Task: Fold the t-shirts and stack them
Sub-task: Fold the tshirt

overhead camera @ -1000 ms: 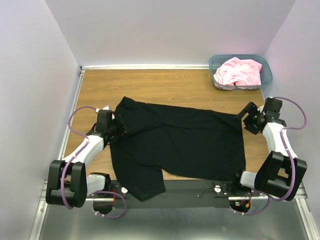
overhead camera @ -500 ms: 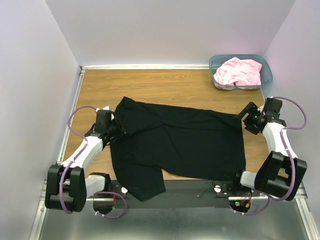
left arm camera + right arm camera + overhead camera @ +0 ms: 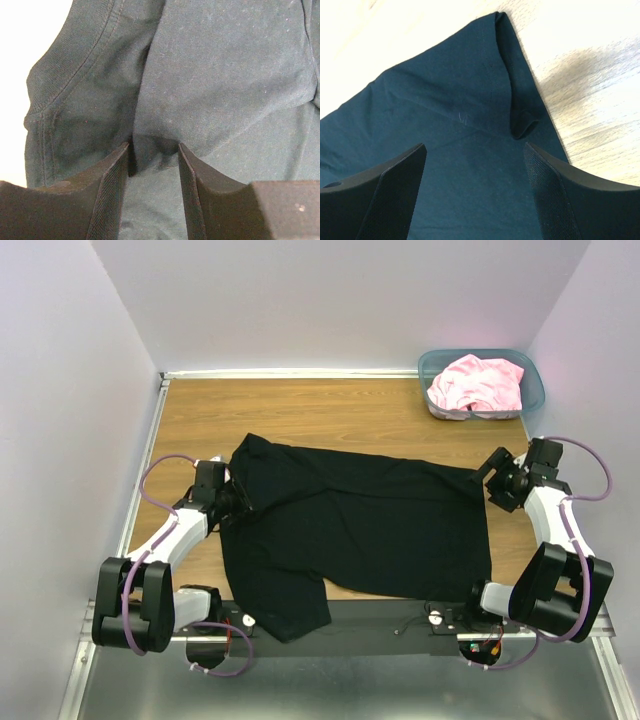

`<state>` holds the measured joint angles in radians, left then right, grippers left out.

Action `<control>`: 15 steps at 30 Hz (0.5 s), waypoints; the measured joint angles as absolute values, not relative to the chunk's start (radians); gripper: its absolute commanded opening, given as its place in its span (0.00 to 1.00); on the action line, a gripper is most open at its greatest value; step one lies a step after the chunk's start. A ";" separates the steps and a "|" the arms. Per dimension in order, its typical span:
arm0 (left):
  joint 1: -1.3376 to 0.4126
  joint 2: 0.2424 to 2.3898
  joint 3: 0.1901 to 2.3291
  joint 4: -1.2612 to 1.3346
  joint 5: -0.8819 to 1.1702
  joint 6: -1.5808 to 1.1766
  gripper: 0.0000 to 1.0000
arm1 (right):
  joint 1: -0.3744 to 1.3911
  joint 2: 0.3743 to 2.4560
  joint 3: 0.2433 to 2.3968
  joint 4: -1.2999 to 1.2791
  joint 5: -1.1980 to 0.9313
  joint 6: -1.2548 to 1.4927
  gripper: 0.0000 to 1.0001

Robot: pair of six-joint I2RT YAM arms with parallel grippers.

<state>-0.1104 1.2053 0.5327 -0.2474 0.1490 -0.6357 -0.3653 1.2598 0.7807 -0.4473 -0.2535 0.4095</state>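
Across the one wooden table (image 3: 330, 415) lies the larger of the two t-shirts, the black t-shirt (image 3: 370, 525), spread mostly flat with its near left part hanging over the table's front edge. At the far right corner stands one teal bin (image 3: 533, 390), well apart from the black cloth, and the second shirt, the pink t-shirt (image 3: 478, 382), sits crumpled inside it. Two grippers work at opposite edges of the black t-shirt. At its left edge the left gripper (image 3: 154, 150) is closing its fingers around a raised fold of the cloth. At the shirt's far right corner the right gripper (image 3: 475, 147) hovers with its fingers spread wide, holding nothing.
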 measured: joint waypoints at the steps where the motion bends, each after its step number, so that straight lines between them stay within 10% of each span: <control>1: -0.110 1.205 0.533 -0.245 0.149 -0.636 0.51 | -0.365 1.258 0.778 -0.447 -0.253 0.409 0.87; 15: -0.110 1.205 0.533 -0.241 0.180 -0.619 0.00 | -0.365 1.254 0.777 -0.448 -0.235 0.410 0.87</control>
<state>-0.1104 1.2045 0.5327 -0.2413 0.1799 -0.6186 -0.3653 1.2545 0.7773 -0.4480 -0.2352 0.4095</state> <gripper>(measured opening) 0.018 0.865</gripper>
